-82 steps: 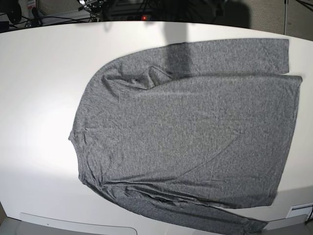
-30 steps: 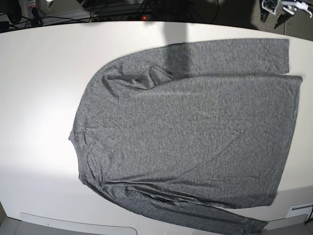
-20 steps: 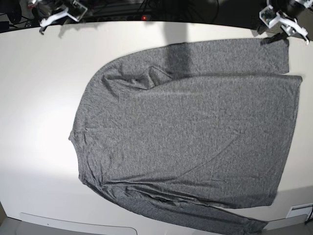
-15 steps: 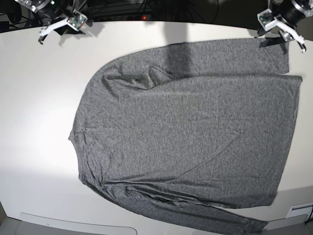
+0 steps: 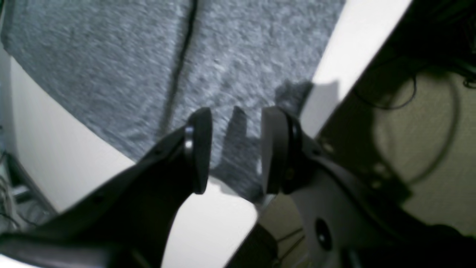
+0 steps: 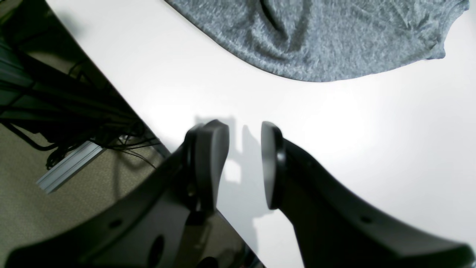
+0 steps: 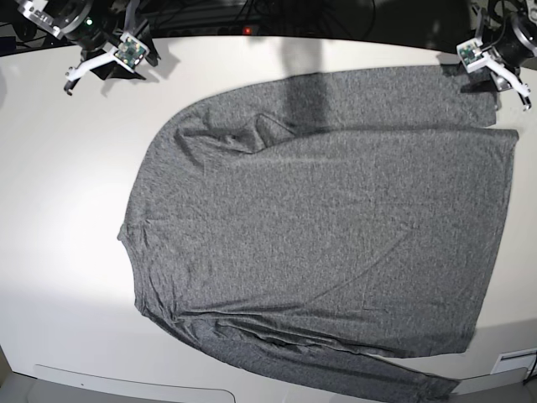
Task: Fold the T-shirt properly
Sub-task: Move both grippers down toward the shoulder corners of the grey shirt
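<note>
Both grippers have come into the base view since the earliest frame, where we saw neither; the T-shirt has not shifted.

Base view: we see the T-shirt spread flat on the white table, one long sleeve laid along its far edge and the other along its near edge. The left gripper sits over the cuff end of the far sleeve. The right gripper sits over bare table, well apart from the T-shirt, off its shoulder end.

Left wrist view: we see the left gripper with its jaws parted by a clear gap and nothing between them. The grey knit of the T-shirt lies directly beneath, and the fingers cast their shadow on it. The table edge runs just beside the sleeve.

Right wrist view: we see the right gripper with its jaws apart by a moderate gap, holding nothing, over bare table. The T-shirt edge lies well beyond the fingertips.
</note>
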Controlling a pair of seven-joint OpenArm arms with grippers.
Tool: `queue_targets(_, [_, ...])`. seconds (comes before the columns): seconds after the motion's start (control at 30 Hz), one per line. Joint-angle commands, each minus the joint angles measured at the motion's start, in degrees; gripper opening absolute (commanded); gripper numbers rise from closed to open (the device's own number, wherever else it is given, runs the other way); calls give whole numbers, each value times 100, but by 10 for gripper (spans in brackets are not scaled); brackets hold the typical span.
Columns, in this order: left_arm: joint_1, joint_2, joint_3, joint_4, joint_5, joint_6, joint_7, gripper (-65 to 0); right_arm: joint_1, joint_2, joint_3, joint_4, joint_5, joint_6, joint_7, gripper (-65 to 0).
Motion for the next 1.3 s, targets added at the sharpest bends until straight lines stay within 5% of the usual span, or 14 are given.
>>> queue_targets(0.0, [35,-72,-31,24,-59,33,-175,-433,-39,48,31,96,4,-13,74,-455])
queue_targets(0.67, [-42,-55,-31,-479,-63,55,-844,-433,37,20,31,96,4,-28,-105,-455])
queue_targets(1.27, [-442,-55,612,-938,-59,57,-459,-433,37,20,31,96,4,-31,-245,-455])
